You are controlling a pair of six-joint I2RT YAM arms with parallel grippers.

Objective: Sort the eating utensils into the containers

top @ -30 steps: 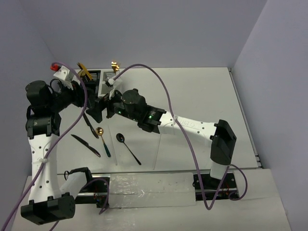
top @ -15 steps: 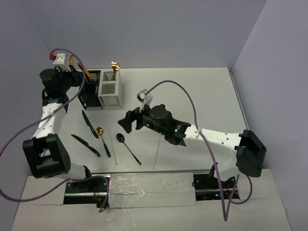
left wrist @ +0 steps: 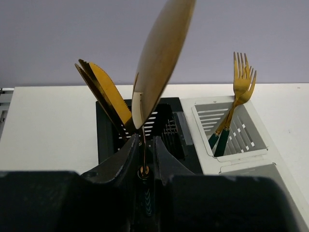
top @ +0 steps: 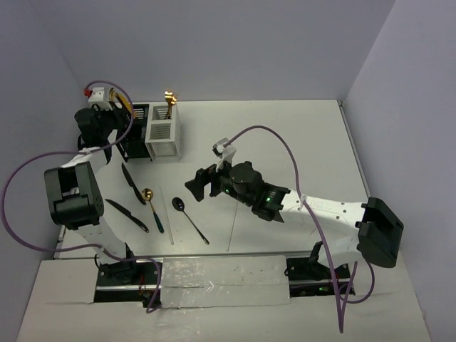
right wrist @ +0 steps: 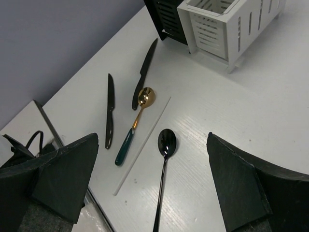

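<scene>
Gold utensil in left end effector — in wrist and top views.

Even soft light; faint shadows; pics sharp

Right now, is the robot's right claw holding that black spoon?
No, the right gripper's jaws stand wide open and empty above the table, where the black spoon lies flat.

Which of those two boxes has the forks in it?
The white box; gold forks stand in it. The black box holds knives.
</scene>
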